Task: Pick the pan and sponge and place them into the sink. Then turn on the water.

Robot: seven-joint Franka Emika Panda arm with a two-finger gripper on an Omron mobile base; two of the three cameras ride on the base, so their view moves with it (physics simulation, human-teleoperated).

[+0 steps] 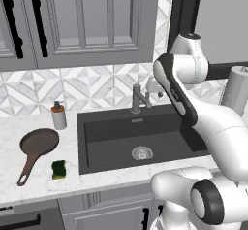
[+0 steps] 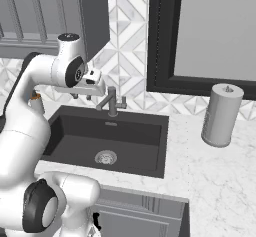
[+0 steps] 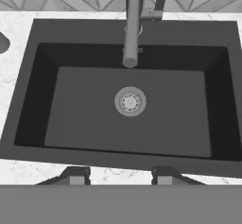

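Two things of the task lie on the marble counter (image 1: 29,185) left of the sink (image 1: 97,151): the pan (image 1: 38,143) and the sponge (image 1: 59,169). The pan sits flat, its dark round bowl nearer the wall and its long brown handle running toward the counter's front edge. The sponge rests just beside the pan, on its right and toward the front edge, between the pan's handle and the sink's left rim, apart from both. Behind the pan, near the tiled wall, stands a soap dispenser (image 1: 59,115).

The sink is a dark rectangular basin with a round metal drain (image 3: 130,101) in the middle of its floor; nothing lies in it. The faucet (image 3: 132,27) rises from the back rim, and its spout reaches out over the basin. No stream runs from it.

The gripper (image 3: 120,176) hangs above the sink's front part, looking down into the basin, with its two dark fingertips (image 3: 75,175) rising at the bottom of the hand view. A gap shows between them, they stand well apart, and they grasp nothing. In the right base view the hand sits just left of the faucet. A paper towel roll (image 2: 222,115) stands upright on the counter right of the sink, well apart from it.
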